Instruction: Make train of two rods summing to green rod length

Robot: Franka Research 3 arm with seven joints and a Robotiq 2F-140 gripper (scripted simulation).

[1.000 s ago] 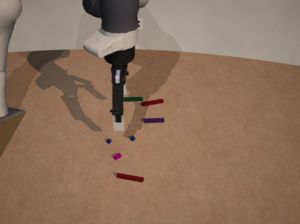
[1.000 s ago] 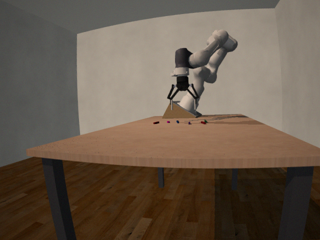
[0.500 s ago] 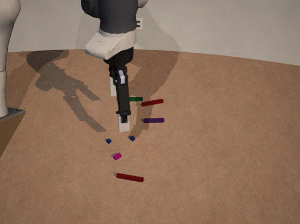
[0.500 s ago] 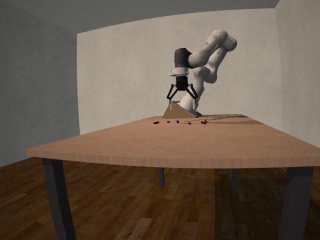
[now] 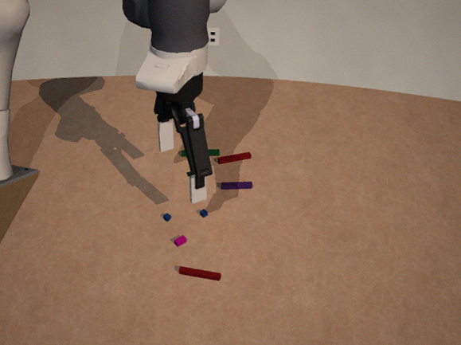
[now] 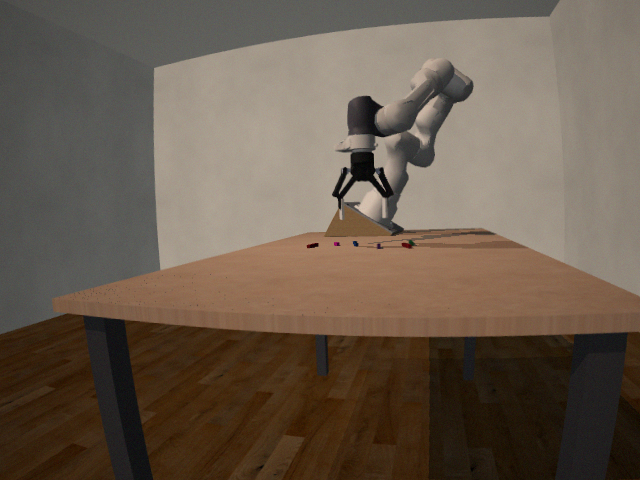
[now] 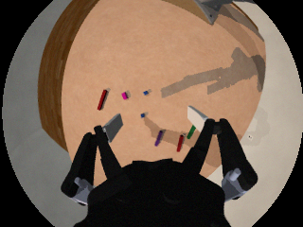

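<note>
My gripper (image 5: 181, 175) (image 6: 363, 217) (image 7: 153, 115) is open and empty, above the table. The green rod (image 5: 214, 153) (image 6: 410, 242) (image 7: 191, 132) is partly hidden behind a finger in the top view. One red rod (image 5: 234, 158) (image 6: 406, 245) (image 7: 180, 143) lies close to it, turned differently. The purple rod (image 5: 237, 185) (image 6: 378, 246) (image 7: 159, 138) lies apart. One blue rod (image 5: 203, 213) (image 7: 143, 115) lies nearer the purple one; another blue rod (image 5: 167, 217) (image 7: 146, 93) lies nearer the base. The magenta rod (image 5: 180, 240) (image 6: 336, 243) (image 7: 125, 96) lies between the blues and a second red rod (image 5: 200, 273) (image 6: 312, 245) (image 7: 102, 99).
The arm's wedge-shaped base (image 5: 2, 214) (image 6: 356, 224) stands on the table (image 5: 341, 237) (image 6: 330, 294), at the left in the top view. A wall (image 5: 356, 44) rises behind the table's far edge. Shadows of the arm and gripper fall across the table.
</note>
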